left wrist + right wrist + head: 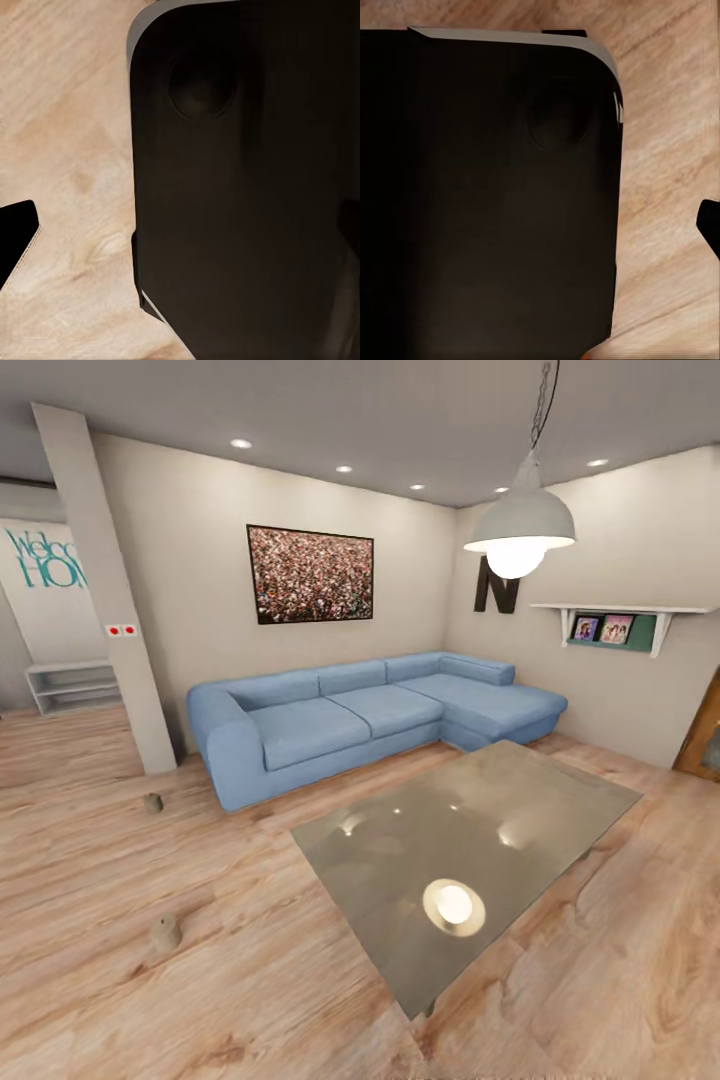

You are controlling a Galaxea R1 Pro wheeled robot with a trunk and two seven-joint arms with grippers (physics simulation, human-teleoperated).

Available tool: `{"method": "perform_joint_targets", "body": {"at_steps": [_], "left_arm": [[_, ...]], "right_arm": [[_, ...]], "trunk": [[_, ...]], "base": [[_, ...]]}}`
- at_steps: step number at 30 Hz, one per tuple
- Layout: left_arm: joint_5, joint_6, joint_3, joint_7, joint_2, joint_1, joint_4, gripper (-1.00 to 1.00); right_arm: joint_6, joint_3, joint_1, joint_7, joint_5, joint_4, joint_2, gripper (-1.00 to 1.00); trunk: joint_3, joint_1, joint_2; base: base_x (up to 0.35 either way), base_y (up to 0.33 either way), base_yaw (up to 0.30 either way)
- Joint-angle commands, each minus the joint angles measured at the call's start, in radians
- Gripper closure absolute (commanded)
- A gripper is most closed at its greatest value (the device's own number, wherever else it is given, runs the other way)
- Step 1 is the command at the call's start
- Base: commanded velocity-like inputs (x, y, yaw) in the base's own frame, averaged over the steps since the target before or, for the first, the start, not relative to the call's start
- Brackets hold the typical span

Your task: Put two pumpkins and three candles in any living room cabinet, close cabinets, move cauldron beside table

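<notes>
Two candles stand on the wood floor [120, 1000] at the head view's left: one candle [166, 933] near the bottom left, well apart from the table [470, 860], and a second candle [152, 804] farther off, near the foot of the white pillar [105, 590] and not far from the sofa's near arm. Both are small, tan and upright. The table, low with a glossy grey top, fills the middle and right of the head view; its top mirrors the lamp [520, 525] as a bright round spot and several ceiling lights as smaller ones. Behind it a blue corner sofa [360, 715] runs along the back wall and turns along the right wall. A dark-framed picture [310, 574] hangs above the sofa, a black letter N [496, 592] is on the right wall behind the lamp, and a white shelf [620, 622] with small photos is beside it. A low white shelf unit [72, 685] stands past the pillar under teal wall lettering. In the left wrist view a large dark rounded robot panel [240, 195] covers most of the frame over the floor, with a dark fingertip [15, 240] at the edge; in the right wrist view a similar dark panel [487, 195] sits over the floor, with a dark tip [710, 225] at the edge. Whether either gripper is open or closed, or holds anything, I cannot tell.
</notes>
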Motion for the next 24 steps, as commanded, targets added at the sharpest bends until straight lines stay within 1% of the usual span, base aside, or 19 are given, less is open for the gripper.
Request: {"method": "perform_joint_targets", "body": {"at_steps": [1, 13, 24], "left_arm": [[0.000, -0.001, 0.000, 0.000, 0.000, 0.000, -0.001, -1.00], [0.000, -0.001, 0.000, 0.000, 0.000, 0.000, -0.001, -1.00], [0.000, -0.001, 0.000, 0.000, 0.000, 0.000, -0.001, -1.00]], "right_arm": [[-0.003, -0.001, 0.000, 0.000, -0.001, 0.000, 0.000, -1.00], [-0.028, 0.000, 0.000, 0.001, -0.001, 0.000, 0.001, -1.00], [-0.031, 0.001, 0.000, 0.003, -0.001, 0.000, 0.001, -1.00]], "trunk": [[-0.001, 0.000, 0.000], [-0.001, 0.000, 0.000], [-0.001, 0.000, 0.000]], "base": [[0.000, 0.000, -0.300], [0.000, 0.000, -0.299], [0.000, 0.000, -0.293]]}}
